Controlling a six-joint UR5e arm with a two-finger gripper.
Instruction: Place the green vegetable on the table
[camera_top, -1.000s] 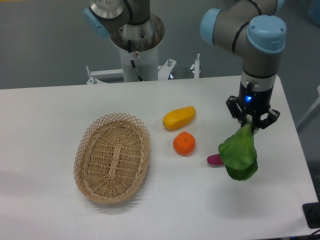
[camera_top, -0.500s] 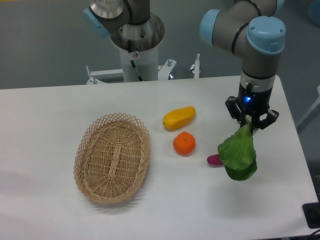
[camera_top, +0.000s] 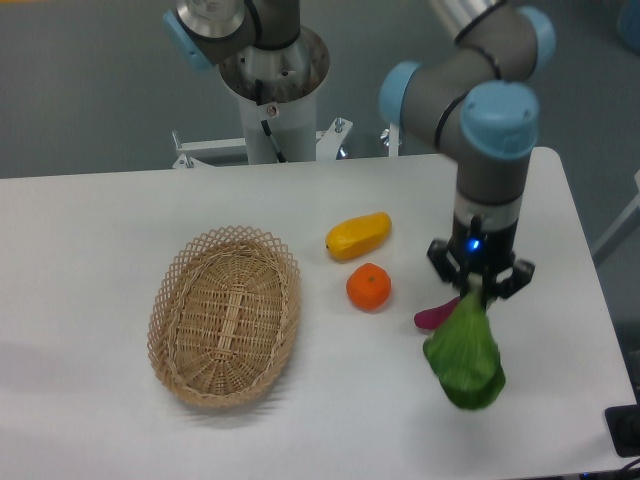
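Observation:
The green vegetable (camera_top: 465, 355) hangs leaf-down from my gripper (camera_top: 481, 290), which is shut on its pale stem end. The leaf's lower edge is close above, or just touching, the white table (camera_top: 90, 250) at the front right; I cannot tell which. The gripper stands just right of the small magenta item (camera_top: 433, 317), whose right part is hidden behind the leaf.
An orange (camera_top: 369, 287) and a yellow oblong item (camera_top: 358, 235) lie left of the gripper. An oval wicker basket (camera_top: 225, 315) stands empty at the left. The table's right edge (camera_top: 610, 310) is near the vegetable. The arm's base column (camera_top: 275, 90) stands behind.
The gripper has moved toward the front and slightly left, and lower, carrying the green vegetable with it. The vegetable now hangs lower and covers part of the magenta item.

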